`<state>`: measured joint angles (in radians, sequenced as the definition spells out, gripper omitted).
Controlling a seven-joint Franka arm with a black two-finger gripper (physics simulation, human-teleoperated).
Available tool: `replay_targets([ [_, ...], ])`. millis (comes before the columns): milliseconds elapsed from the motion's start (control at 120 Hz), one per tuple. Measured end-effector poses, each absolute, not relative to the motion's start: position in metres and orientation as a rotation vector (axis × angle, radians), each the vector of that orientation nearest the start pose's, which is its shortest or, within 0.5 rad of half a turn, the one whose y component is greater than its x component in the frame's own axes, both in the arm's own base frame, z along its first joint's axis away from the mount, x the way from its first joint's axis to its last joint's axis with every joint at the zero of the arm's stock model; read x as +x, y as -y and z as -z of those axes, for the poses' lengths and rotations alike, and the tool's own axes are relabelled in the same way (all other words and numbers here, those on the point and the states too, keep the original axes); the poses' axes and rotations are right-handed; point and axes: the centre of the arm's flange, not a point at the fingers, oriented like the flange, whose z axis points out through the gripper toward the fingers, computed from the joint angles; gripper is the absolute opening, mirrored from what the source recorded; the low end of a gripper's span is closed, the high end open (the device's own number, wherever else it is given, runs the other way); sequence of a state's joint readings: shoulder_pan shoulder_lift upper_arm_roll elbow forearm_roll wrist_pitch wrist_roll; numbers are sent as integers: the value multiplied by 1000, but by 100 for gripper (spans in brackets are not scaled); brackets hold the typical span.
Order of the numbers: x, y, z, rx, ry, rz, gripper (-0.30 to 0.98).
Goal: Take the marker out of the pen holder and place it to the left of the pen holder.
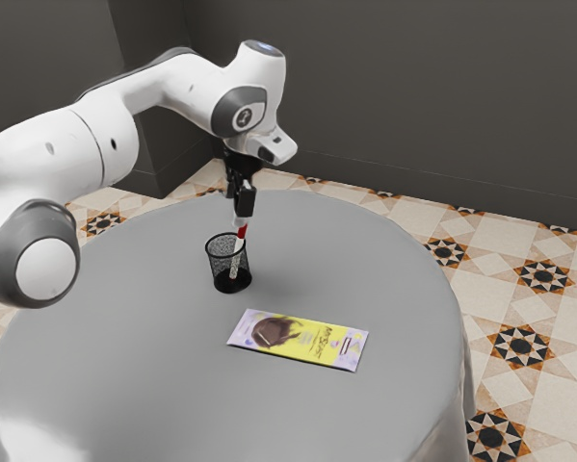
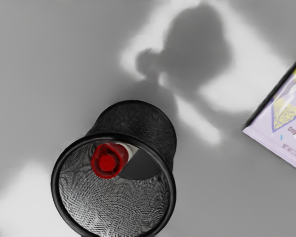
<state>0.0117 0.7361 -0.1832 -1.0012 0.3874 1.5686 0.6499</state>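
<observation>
Red-capped marker [image 1: 241, 232]: tilted inside the pen holder, directly below the gripper, its red end uppermost and its pale barrel slanting down through the mesh cup.
Gripper [image 1: 242, 209]: poised over the cup, pointing down, close above the marker's red end; how far it is open, and whether it has hold of the marker, cannot be told.
Black mesh pen holder [image 1: 216, 262]: upright on the table beneath the gripper, the marker within its round rim.
Snack packet [image 1: 301, 339]: yellow and lilac, lying flat, lower than the gripper and off toward the exterior view's lower right, apart from the holder.
Round gray table [image 1: 134, 356]: spread below the gripper, carrying holder and packet above a floor of star-patterned tiles [image 1: 521, 346].
</observation>
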Motion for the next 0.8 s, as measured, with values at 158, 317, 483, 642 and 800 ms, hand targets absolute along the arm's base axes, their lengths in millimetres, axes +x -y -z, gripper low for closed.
replay_targets([
  [158,753,27,-372,-2652,-1274,-368,69],
  [317,757,16,-339,-2637,-1378,-421,69],
  [483,758,18,-324,-2608,-1479,-427,68],
  [642,761,26,-333,-2570,-1547,-392,68],
  [800,762,24,-338,-2547,-1586,-381,33],
])
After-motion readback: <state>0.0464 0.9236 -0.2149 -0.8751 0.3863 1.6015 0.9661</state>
